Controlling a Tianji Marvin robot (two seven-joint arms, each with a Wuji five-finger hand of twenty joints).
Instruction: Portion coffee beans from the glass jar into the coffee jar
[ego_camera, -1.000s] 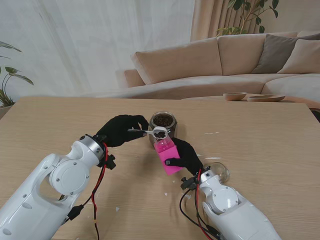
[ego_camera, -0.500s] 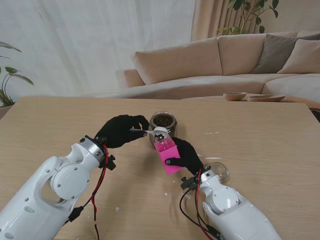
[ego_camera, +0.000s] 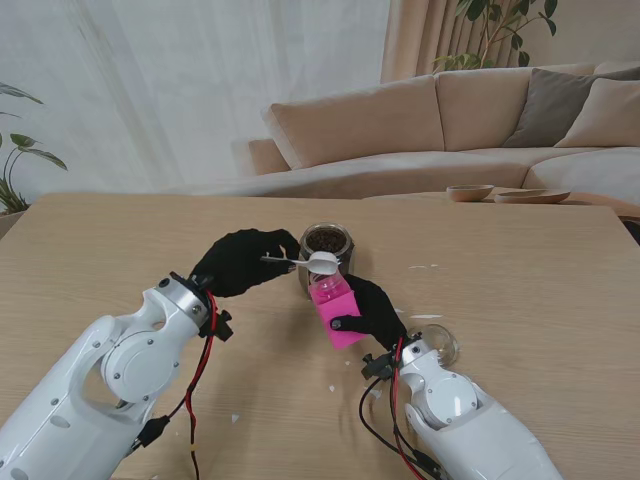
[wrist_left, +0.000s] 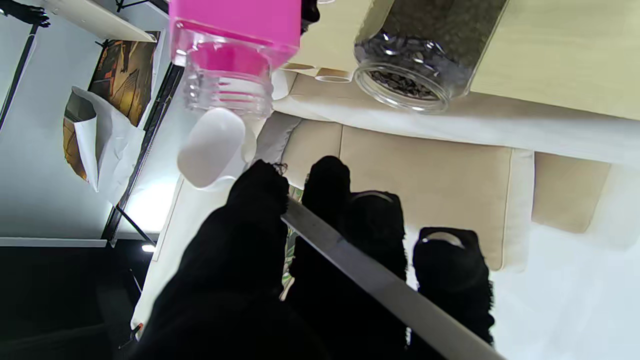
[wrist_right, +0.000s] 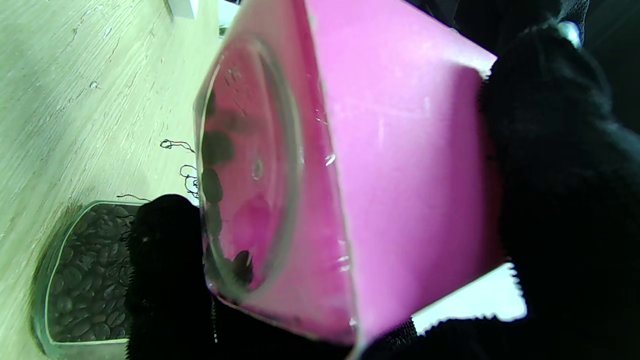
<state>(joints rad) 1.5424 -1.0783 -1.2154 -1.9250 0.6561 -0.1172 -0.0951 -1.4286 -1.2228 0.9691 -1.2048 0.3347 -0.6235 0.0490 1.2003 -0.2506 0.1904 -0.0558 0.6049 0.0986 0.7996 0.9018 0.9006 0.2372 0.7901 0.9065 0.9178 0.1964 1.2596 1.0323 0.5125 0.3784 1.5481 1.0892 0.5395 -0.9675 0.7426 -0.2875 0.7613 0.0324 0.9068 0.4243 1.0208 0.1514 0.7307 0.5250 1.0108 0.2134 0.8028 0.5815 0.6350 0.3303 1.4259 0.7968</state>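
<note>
My left hand (ego_camera: 240, 260) is shut on the handle of a white spoon (ego_camera: 318, 263). The spoon's bowl (wrist_left: 210, 148) is turned over right at the clear threaded mouth of the pink coffee jar (ego_camera: 337, 308). My right hand (ego_camera: 376, 312) is shut on that pink jar (wrist_right: 400, 165) and holds it tilted above the table. A few dark beans lie inside the jar at its clear bottom. The round glass jar (ego_camera: 326, 250) full of coffee beans stands open on the table just behind the pink jar (wrist_left: 235, 50). The glass jar (wrist_left: 415, 65) shows in the left wrist view too.
A small clear round lid (ego_camera: 441, 344) lies on the table to the right of my right wrist. Small crumbs dot the wooden table (ego_camera: 520, 290). A beige sofa (ego_camera: 420, 130) and a low table with bowls (ego_camera: 470, 192) stand beyond the far edge.
The spoon held beans upright over the pink jar's mouth a second ago; it has since rolled over and its bowl now shows its white back. Both arms stayed nearly in place.
</note>
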